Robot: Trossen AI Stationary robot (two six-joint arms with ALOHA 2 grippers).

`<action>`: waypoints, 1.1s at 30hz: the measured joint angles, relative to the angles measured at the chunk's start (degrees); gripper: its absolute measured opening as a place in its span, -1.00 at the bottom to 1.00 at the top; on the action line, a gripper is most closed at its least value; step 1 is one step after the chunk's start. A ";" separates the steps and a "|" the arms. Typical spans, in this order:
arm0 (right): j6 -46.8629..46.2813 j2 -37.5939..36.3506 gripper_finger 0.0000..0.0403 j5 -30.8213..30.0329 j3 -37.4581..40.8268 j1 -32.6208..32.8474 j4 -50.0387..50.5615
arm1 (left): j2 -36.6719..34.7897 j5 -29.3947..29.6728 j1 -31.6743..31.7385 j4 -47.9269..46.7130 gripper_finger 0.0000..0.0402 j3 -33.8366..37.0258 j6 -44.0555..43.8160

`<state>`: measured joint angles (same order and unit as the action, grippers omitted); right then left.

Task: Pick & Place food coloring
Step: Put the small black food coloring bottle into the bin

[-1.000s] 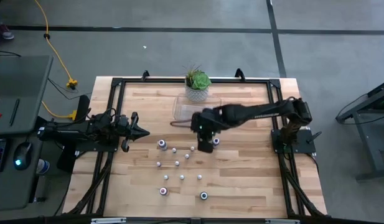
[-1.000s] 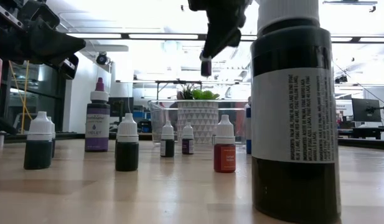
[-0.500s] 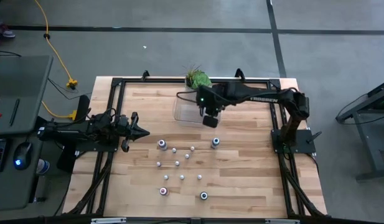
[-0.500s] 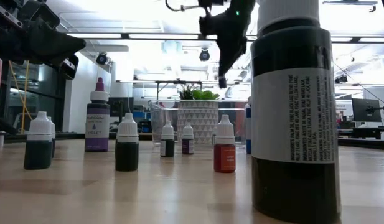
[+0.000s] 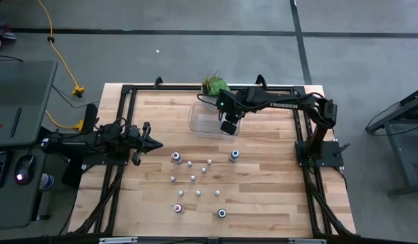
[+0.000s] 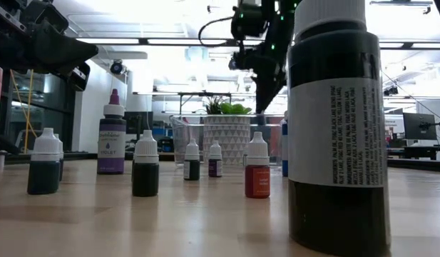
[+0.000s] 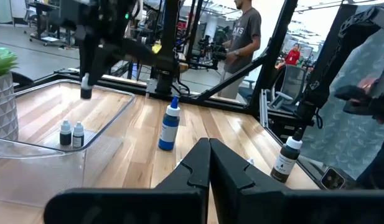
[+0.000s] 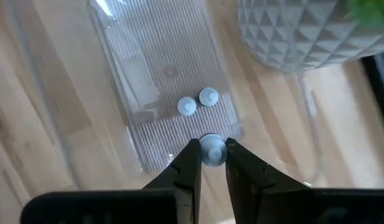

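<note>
High view: the right gripper (image 5: 230,127) has moved from above the scattered bottles on the table (image 5: 263,196) a second ago to over the clear tray (image 5: 195,120) beside the potted plant (image 5: 214,86). The left gripper (image 5: 156,143) sits parked at the table's left edge, unchanged. The remaining food coloring bottles (image 5: 192,179) stand loosely spread on the wood in front of the tray, with bare boards around them and to the right.

Low view: the right arm (image 6: 266,50) hangs over the tray near the plant pot, having drifted rightward from half a second ago. Bottles stand upright, caps up, in a loose row; one large bottle (image 6: 336,128) fills the foreground.

Left wrist view: the left gripper's fingers (image 7: 232,174) meet at a point, together. Two small bottles (image 7: 71,134) stand upright inside the tray by its near wall; a blue bottle (image 7: 170,124) stands outside it.

Right wrist view: the right fingers (image 8: 190,163) clamp a small bottle (image 8: 211,148), seen cap-on so its long axis runs vertical, over the tray's ridged floor just beside the two bottles already there
</note>
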<state>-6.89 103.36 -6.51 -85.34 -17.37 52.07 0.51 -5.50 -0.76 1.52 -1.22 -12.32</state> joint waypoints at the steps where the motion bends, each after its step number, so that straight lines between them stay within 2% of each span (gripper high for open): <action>1: -0.65 0.04 -0.76 0.39 0.63 -0.24 -0.50 | 0.00 0.00 0.00 0.00 -1.00 0.00 0.00; 20: -3.37 0.01 -0.73 1.48 9.35 -1.79 -10.33 | 0.00 0.00 0.00 -0.01 -1.00 0.01 0.00; 33: -3.36 0.36 -0.73 0.83 12.26 -2.07 -14.61 | -0.01 0.00 0.00 0.00 -1.00 0.01 0.00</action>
<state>-10.25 103.72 -5.68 -73.08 -19.44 37.45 0.50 -5.50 -0.76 1.52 -1.22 -12.32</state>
